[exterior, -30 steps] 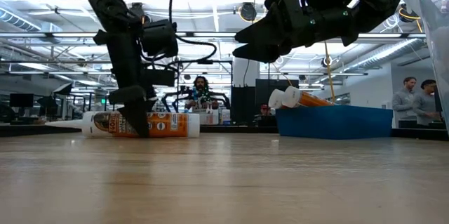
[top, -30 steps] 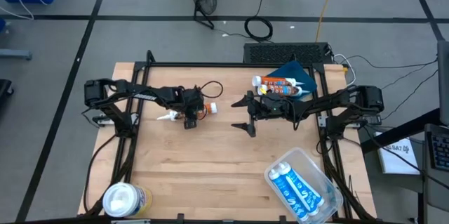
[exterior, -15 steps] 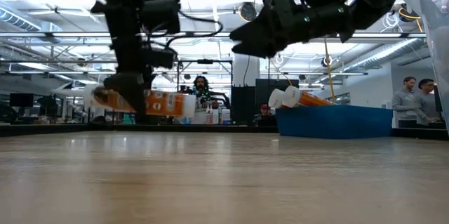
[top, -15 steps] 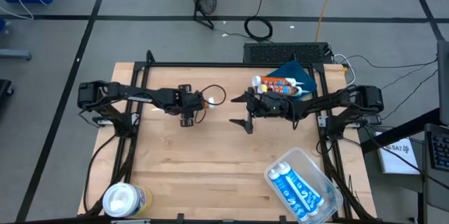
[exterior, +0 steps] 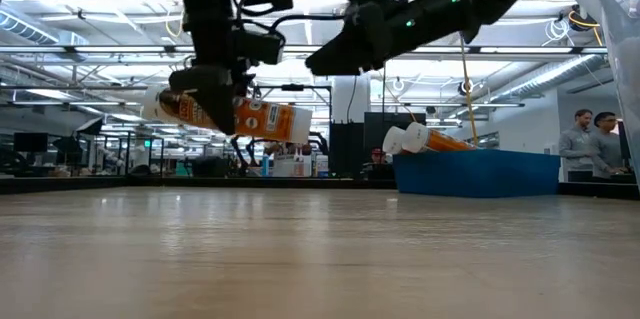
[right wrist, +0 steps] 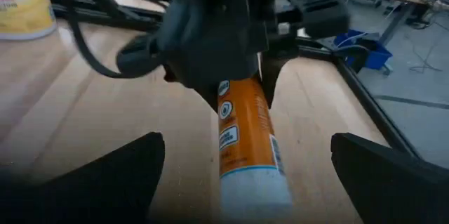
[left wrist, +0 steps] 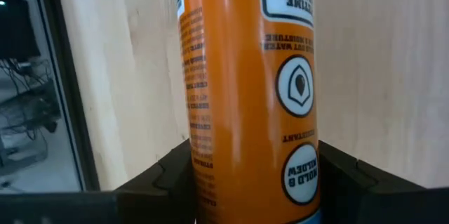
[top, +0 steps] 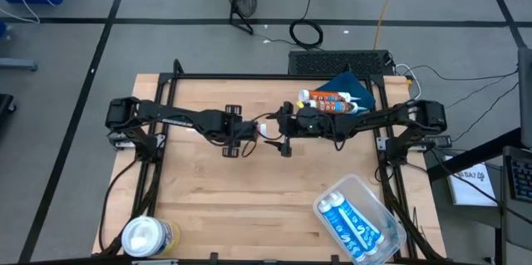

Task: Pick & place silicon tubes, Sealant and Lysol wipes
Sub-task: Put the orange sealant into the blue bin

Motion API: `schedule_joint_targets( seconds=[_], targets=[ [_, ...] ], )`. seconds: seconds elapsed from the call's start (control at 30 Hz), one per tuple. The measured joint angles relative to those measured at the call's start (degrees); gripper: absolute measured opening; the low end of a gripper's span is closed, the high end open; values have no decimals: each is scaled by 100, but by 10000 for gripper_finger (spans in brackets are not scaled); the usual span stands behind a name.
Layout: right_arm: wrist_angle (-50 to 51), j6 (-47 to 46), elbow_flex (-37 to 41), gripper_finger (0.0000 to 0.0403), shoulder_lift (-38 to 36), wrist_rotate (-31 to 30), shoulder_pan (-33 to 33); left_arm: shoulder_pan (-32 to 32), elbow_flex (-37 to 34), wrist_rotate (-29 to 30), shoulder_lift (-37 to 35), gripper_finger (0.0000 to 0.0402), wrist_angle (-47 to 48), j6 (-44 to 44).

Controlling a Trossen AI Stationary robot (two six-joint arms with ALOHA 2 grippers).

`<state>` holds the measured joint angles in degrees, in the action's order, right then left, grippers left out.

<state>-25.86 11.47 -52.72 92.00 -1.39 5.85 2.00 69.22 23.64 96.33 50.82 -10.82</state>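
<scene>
Left pincer (top: 233,142) clamped on orange sealant tube (exterior: 235,116), lifted off counter (top: 249,207); right pincer (top: 281,142) gaping wide at its 3 o'clock

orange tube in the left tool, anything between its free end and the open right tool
Nothing visible. The left tool holds the orange tube clear above the table, its free end pointing into the open right tool with only air between.
</scene>
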Motion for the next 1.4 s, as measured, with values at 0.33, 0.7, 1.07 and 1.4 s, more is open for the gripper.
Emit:
schedule_joint_targets(
  seconds=[0.33, 0.7, 1.07, 1.4],
  targets=[
    [189, 200, -537, 381, 983, 308, -75, -264, 662, 27, 289, 206, 492, -93],
    [158, 442, -957, 380, 1531, 620, -77, -403, 664, -267, 291, 206, 460, -203],
    [352, 618, -978, 306, 1572, 638, -35, -547, 664, -426, 290, 206, 392, -223],
    [378, 508, -975, 211, 1572, 476, -24, -525, 664, -348, 282, 201, 273, 95]
  ],
)
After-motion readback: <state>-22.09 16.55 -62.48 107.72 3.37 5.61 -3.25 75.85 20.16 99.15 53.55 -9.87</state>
